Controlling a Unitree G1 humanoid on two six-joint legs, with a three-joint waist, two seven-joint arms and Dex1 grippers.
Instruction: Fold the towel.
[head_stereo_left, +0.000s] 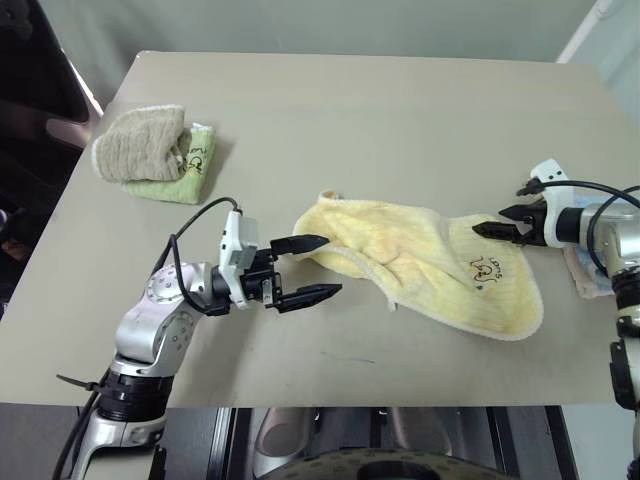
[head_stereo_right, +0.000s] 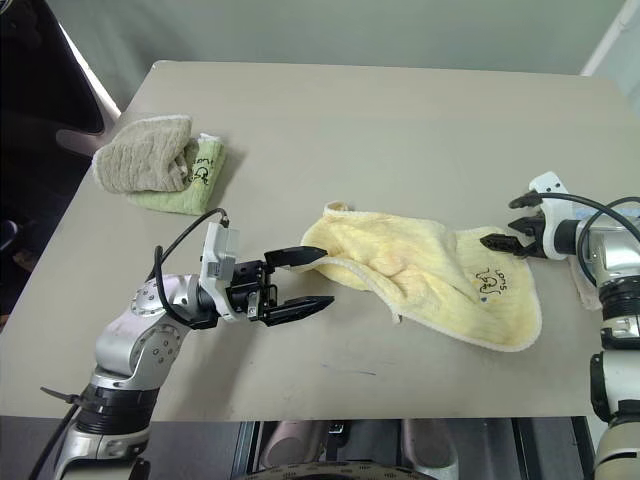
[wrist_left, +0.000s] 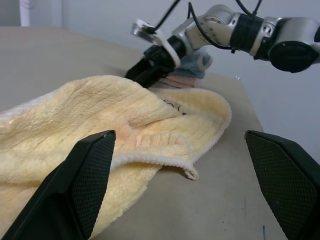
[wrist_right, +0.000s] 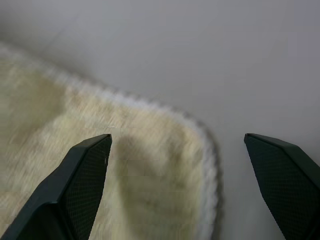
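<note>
The pale yellow terry-cloth towel (head_stereo_left: 430, 262) lay rumpled on the beige tabletop (head_stereo_left: 350, 120), toward the robot's right of centre, with one part doubled over on itself and its dark printed lettering facing up near the right-hand end. You had the left gripper (head_stereo_left: 312, 268) just beside the towel's left corner, pointing along the table toward it, its two black fingers spread wide with nothing between them; the upper finger sat at the towel's edge, though you could not tell whether it touched. Your right gripper (head_stereo_left: 497, 222) hung at the towel's far right corner, angled down, its claw also spread and empty. In the right wrist view that rounded corner lay between its fingers (wrist_right: 75, 185). Just behind the right arm was a folded light blue cloth (wrist_left: 196, 62). Well apart, at the table's far left, a beige-brown towel (head_stereo_left: 140, 143) rested on a light green one (head_stereo_left: 185, 170). No containers stood on the table.
</note>
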